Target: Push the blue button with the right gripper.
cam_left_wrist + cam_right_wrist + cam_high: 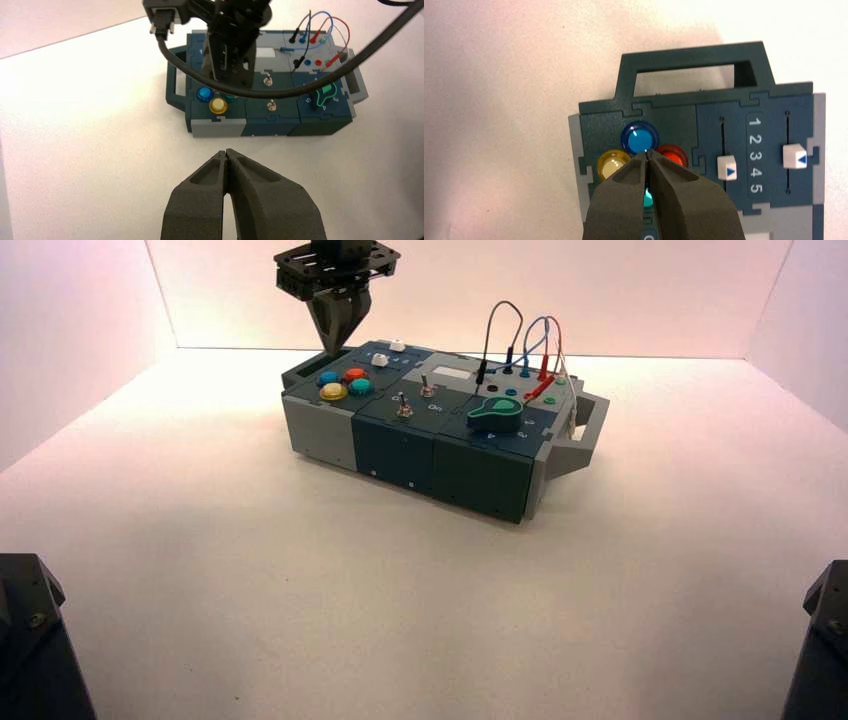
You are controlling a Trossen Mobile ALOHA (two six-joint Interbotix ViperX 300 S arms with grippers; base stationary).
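The blue button is a glossy round dome at the handle end of the box, grouped with yellow, red and teal buttons. My right gripper is shut to a pointed wedge, its tip over the blue button's near rim. From above, the right gripper hangs a little above and behind the blue button; contact does not show. My left gripper is shut and holds nothing, high over the white table short of the box. It faces the blue button.
Two white slider knobs run beside numbers 1 to 5. Two toggle switches, a green knob and looping wires fill the rest of the box. Handles stick out at its ends.
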